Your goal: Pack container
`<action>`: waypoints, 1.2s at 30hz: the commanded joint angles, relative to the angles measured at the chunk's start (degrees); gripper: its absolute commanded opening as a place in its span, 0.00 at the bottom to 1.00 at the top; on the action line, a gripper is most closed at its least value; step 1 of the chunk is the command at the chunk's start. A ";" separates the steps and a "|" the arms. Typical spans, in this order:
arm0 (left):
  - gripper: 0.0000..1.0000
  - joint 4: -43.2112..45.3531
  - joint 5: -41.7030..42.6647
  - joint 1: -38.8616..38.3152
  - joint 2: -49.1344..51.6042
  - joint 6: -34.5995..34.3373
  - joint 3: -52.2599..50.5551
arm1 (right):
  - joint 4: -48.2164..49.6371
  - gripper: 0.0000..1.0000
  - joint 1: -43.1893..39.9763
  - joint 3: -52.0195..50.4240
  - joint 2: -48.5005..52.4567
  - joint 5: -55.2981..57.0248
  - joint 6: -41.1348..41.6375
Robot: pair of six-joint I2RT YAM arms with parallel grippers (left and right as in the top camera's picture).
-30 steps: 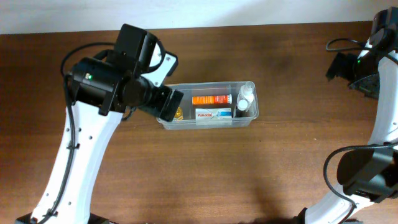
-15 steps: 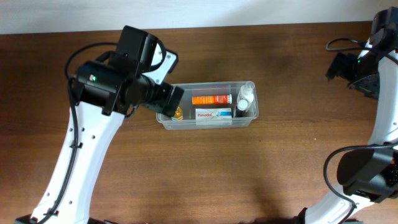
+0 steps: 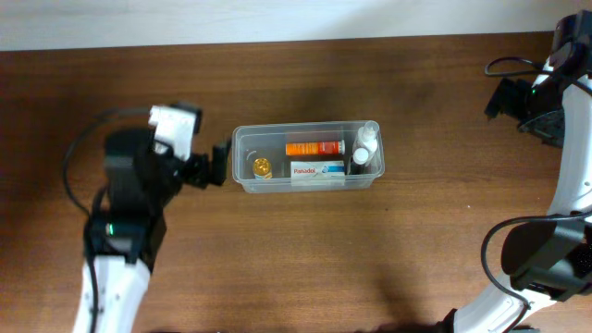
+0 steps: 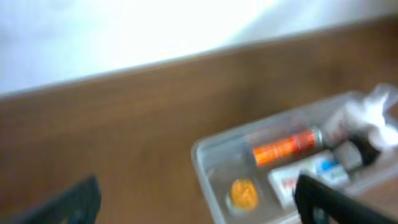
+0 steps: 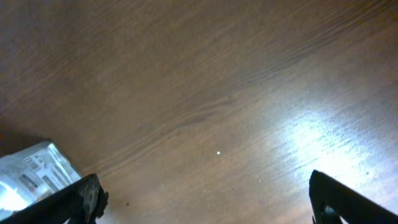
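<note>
Tabletop (image 3: pixel 305 259) of dark wood, one in number, at which two white-and-black arms are stationed. The left arm (image 3: pixel 120 231) is shown reaching in from the near left, with the left gripper (image 3: pixel 222 165) tilted forward and down, high above the table by the left short end of the container (image 3: pixel 277 184); its jaws are spread wide and nothing is held. The right arm (image 3: pixel 575 176) is folded at the far right edge, well apart from the container. The right gripper (image 5: pixel 205 202) is pointed down at the wood, jaws likewise parted and empty, and one pale printed packet (image 5: pixel 31 174) is seen at the edge of its view. One container is present near the table's middle, laid crosswise: a clear rectangular tub with rounded corners and a rim. Five items are counted inside: one white box (image 3: pixel 318 170), one orange tube (image 3: pixel 313 148), two small bottles (image 3: pixel 367 139) at the right end, and one small gold round item (image 3: pixel 263 167) at the left end.
</note>
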 commanded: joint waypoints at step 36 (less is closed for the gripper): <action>1.00 15.91 -6.64 1.68 -60.89 7.65 -51.08 | 0.02 0.98 0.13 0.11 0.13 -0.11 0.70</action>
